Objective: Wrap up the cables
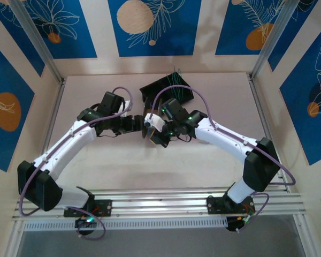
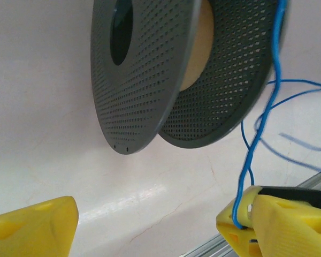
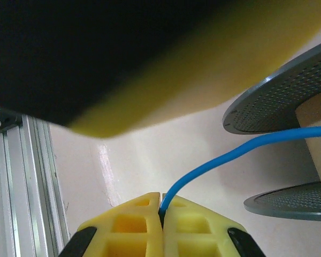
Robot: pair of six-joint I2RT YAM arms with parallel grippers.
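Observation:
A grey perforated spool (image 2: 150,80) with a tan core stands on edge in front of my left gripper (image 2: 147,214), which is open, its yellow fingers (image 2: 37,225) far apart. A thin blue cable (image 2: 262,118) hangs down beside the spool and is pinched in my right gripper's fingertips behind the right-hand finger. My right gripper (image 3: 161,206) is shut on the blue cable (image 3: 230,155), which runs off toward the spool (image 3: 283,101) at the right. In the top view both grippers meet at the table's middle, left (image 1: 138,126) and right (image 1: 154,135).
A black tray (image 1: 168,92) holding thin green cables (image 1: 175,79) sits behind the grippers at the back of the table. An aluminium rail (image 1: 160,203) runs along the near edge. A blurred yellow and black finger (image 3: 150,64) hangs close over the right wrist camera.

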